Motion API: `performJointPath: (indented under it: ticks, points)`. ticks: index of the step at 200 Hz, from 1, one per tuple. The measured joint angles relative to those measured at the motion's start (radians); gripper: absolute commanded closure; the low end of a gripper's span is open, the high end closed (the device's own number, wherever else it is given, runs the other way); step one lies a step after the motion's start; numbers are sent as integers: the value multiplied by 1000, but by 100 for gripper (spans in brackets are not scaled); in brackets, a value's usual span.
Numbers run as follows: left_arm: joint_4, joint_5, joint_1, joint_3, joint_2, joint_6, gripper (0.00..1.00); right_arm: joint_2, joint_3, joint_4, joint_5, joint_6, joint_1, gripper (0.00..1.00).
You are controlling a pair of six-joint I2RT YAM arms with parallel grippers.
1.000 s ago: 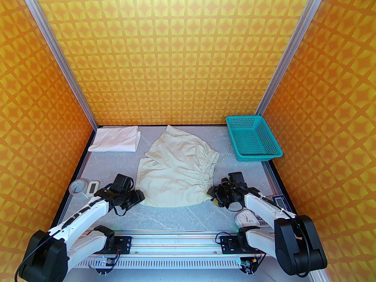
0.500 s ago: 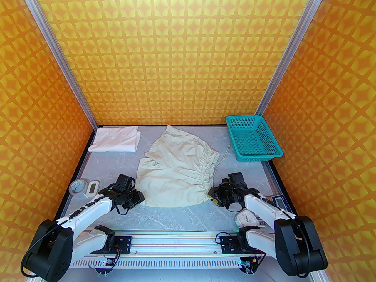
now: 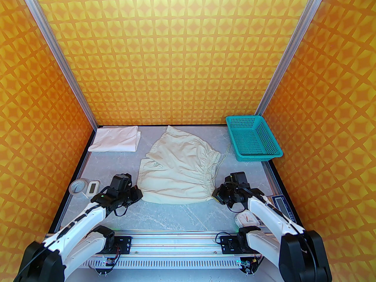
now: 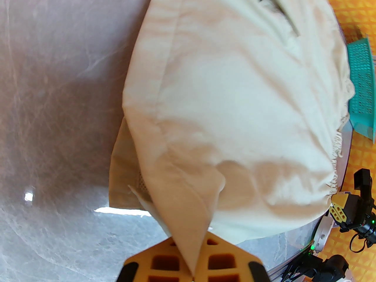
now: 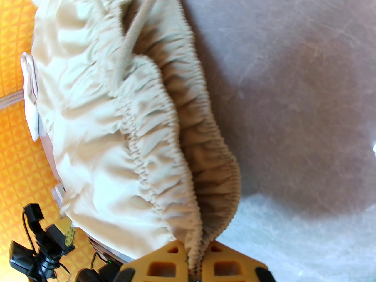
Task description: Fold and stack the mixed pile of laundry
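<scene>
gripping one shorts (image 3: 176, 169) by two corners: left pincer (image 3: 138, 193), right pincer (image 3: 215, 193); one t-shirt (image 3: 116, 139), one basket (image 3: 260, 156).

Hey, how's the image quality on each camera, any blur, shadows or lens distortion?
Top external: sharp, evenly lit, wide-angle lens splays the frame posts. Left wrist: shorts slightly blurred, soft shadow on the table. Right wrist: drawstring blurred, dark shadow beside the waistband.
</scene>
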Motion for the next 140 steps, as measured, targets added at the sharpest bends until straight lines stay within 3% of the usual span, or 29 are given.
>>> performJointPath:
  ticks: [31, 66, 140]
  points:
    - [-55, 0, -4, 87, -49, 44, 100, -58, 24, -96, 16, -29, 0, 100]
    - [-82, -10, -4, 291, 21, 131, 100, -63, 114, -151, 38, -50, 0, 100]
    - [-47, -39, 27, 819, 502, 286, 100, 104, 339, -124, 79, -58, -6, 100]
